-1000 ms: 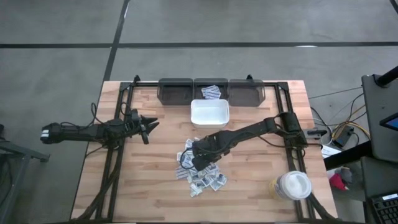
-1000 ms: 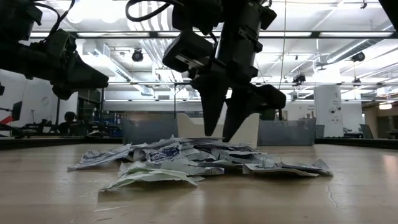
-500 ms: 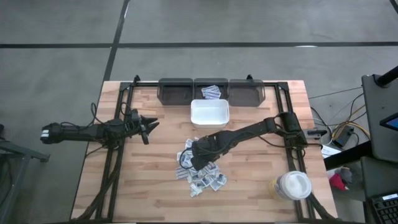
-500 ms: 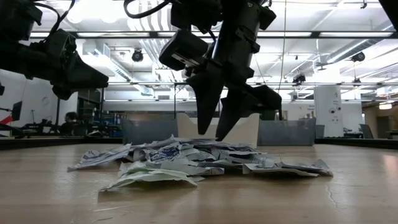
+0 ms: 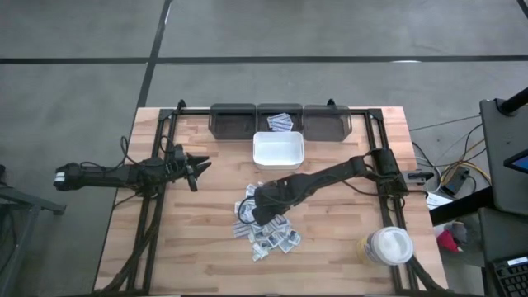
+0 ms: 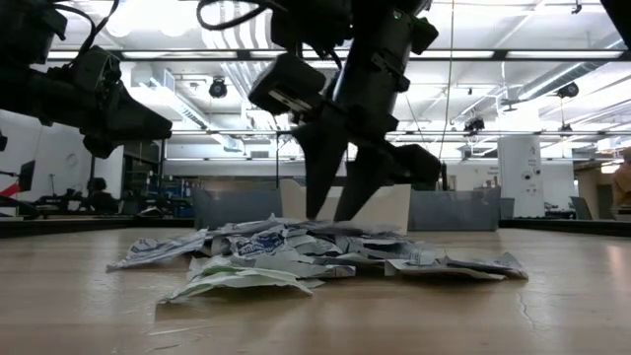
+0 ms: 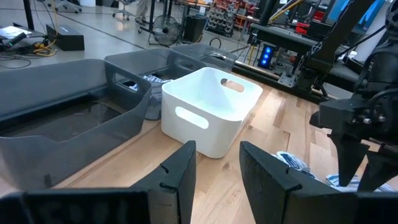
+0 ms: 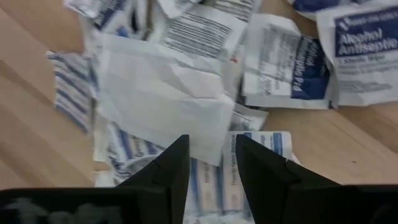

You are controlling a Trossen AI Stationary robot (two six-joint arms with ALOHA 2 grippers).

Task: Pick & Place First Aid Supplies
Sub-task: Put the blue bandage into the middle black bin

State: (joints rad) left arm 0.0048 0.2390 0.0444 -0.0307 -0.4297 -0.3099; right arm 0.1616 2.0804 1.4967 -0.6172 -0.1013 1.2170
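Observation:
The first aid supplies [image 5: 271, 233] lie in a loose pile of small white sachets with blue print on the wooden table [image 5: 190, 247], near its middle. A few more sachets [image 5: 280, 121] lie in the middle grey bin. My right gripper [image 5: 254, 209] stands open over the pile's far left part, pointing steeply down. In the low view its fingertips [image 6: 315, 209] end at the top of the pile [image 6: 296, 254]. The right wrist view shows its gap [image 8: 208, 146] over a crumpled white sachet [image 8: 158, 99]. My left gripper [image 5: 200, 165] waits open above the table's left side. My right gripper points steeply down from above, and its two fingers reach the top of the sachet pile. Whether they touch a sachet I cannot tell.
A white bin [image 5: 278, 151] stands just beyond the pile, in front of three grey bins [image 5: 233, 121] along the far edge. A white round lidded tub [image 5: 388, 246] sits at the near right corner. Black rails [image 5: 157, 165] run along both sides.
My right gripper's fingers have swung a little toward the table's left above the pile and stayed open. The sachets have not moved.

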